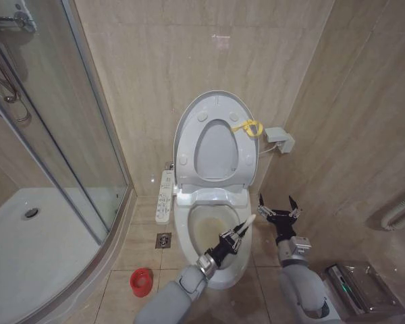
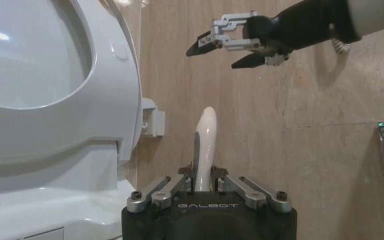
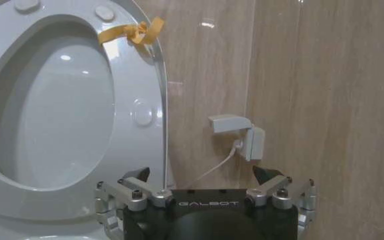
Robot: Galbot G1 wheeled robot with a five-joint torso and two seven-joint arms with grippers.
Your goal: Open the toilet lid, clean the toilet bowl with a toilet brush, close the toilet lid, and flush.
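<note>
Toilet bowl point(image 1: 209, 226) is sitting in the corner of the tiled room, white, with yellow-brown stains showing inside it. It is open to the air, so the first job looks done. The lid point(image 1: 189, 125) is standing straight up against the wall, and the seat ring point(image 1: 216, 150) is standing up in front of it. A yellow loop point(image 1: 248, 127) is hanging at the lid's edge.

The left arm is reaching in over the front of the bowl. Its pincer point(image 1: 231, 240) is squeezing tight on the white handle of the brush point(image 1: 244, 226). The handle is poking up and out past the fingers, toward the right rim. The black bristle head is hidden, so I cannot tell if it is touching the stains. I think the scrubbing is the step going on now, and it is not finished, because the stains are there to see.

The right pincer point(image 1: 278, 209) is waiting just beside the bowl, on its right side. Its fingers are spread wide and holding nothing.

A small red cup point(image 1: 142, 281) is sitting on the floor to the left of the bowl.

Closing the lid and flushing are the jobs left to do.
</note>
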